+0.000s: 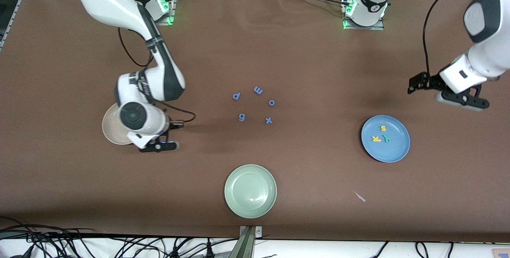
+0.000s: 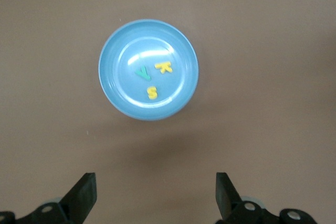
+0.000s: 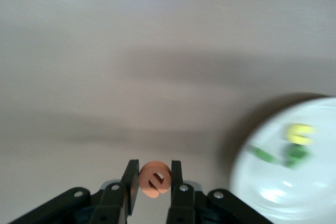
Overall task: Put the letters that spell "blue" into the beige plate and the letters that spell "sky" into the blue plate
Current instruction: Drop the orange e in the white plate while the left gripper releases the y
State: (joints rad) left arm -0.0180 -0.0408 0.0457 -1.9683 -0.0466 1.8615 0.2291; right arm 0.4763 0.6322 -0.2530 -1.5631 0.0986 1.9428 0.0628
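Observation:
My right gripper (image 3: 154, 182) is shut on the orange e (image 3: 154, 178), over the table just beside the beige plate (image 3: 283, 192). In that plate lie the yellow u (image 3: 300, 134) and two green letters (image 3: 265, 156). In the front view the right gripper (image 1: 159, 145) hangs at the edge of the beige plate (image 1: 110, 128), which the arm partly hides. The blue plate (image 1: 394, 150) holds the yellow s (image 1: 383, 128), yellow k (image 1: 376, 139) and teal y (image 1: 386, 139). My left gripper (image 2: 154, 192) is open and empty, up over bare table beside the blue plate (image 2: 178, 98).
Blue letters p (image 1: 236, 96), m (image 1: 258, 90), o (image 1: 271, 102), g (image 1: 241, 117) and x (image 1: 269, 120) lie in a loose ring at the table's middle. A pale green plate (image 1: 250, 191) sits nearer the front camera. A small pale scrap (image 1: 359, 196) lies near it.

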